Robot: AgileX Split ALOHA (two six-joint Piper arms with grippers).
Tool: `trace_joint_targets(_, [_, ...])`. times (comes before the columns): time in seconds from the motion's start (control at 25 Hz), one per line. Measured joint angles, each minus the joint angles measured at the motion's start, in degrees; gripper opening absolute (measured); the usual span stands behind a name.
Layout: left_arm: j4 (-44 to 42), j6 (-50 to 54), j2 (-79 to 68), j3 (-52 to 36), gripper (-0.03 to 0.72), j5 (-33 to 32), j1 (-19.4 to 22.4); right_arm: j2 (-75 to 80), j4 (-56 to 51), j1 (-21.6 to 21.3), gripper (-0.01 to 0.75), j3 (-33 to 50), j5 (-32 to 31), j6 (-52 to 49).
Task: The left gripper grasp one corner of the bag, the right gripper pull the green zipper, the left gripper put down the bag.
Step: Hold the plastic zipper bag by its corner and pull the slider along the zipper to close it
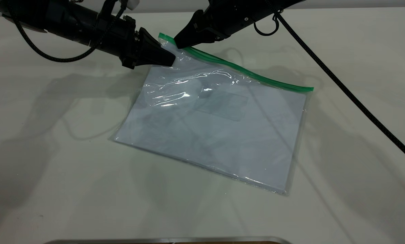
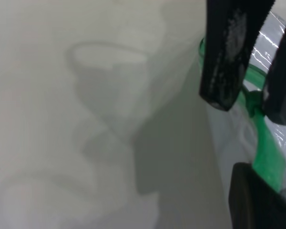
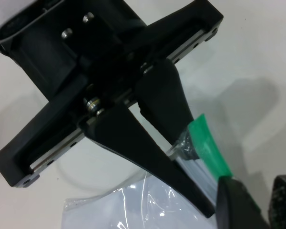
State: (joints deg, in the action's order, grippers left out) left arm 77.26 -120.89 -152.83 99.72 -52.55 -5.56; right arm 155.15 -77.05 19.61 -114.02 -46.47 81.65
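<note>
The bag (image 1: 216, 132), a clear pouch with white sheets, lies on the table with its far left corner (image 1: 165, 39) lifted. My left gripper (image 1: 170, 61) is shut on that corner just below the green strip (image 1: 243, 71). In the right wrist view its fingers (image 3: 148, 152) clamp the crinkled plastic where the strip ends (image 3: 205, 140). My right gripper (image 1: 178, 44) comes from the far side and is closing on the green zipper (image 2: 251, 102), right next to the left gripper's tip. In the left wrist view its fingers (image 2: 224, 57) straddle the green strip.
The white table (image 1: 53, 169) surrounds the bag. The right arm's long black cable (image 1: 351, 95) runs across the table's right side. A metal edge (image 1: 168, 240) lies along the front. The left arm's looping cable (image 1: 53, 57) hangs at the far left.
</note>
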Motion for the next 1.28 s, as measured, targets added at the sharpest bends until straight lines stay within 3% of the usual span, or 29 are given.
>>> trace_joint_targets(0.2, [0.3,0.0,0.0,0.0,0.053,0.1,0.0,0.0,0.3,0.3,0.038,0.0,0.1,0.0])
trace_joint_targets(0.68, [2.9,0.0,-0.3,0.0,0.052,-0.8,0.6,0.0,0.3,0.3,0.036,0.0,2.3,1.4])
trace_joint_targets(1.28, [6.1,0.0,-0.4,0.0,0.051,-6.7,6.0,1.8,1.3,-1.6,0.036,-0.5,3.6,1.8])
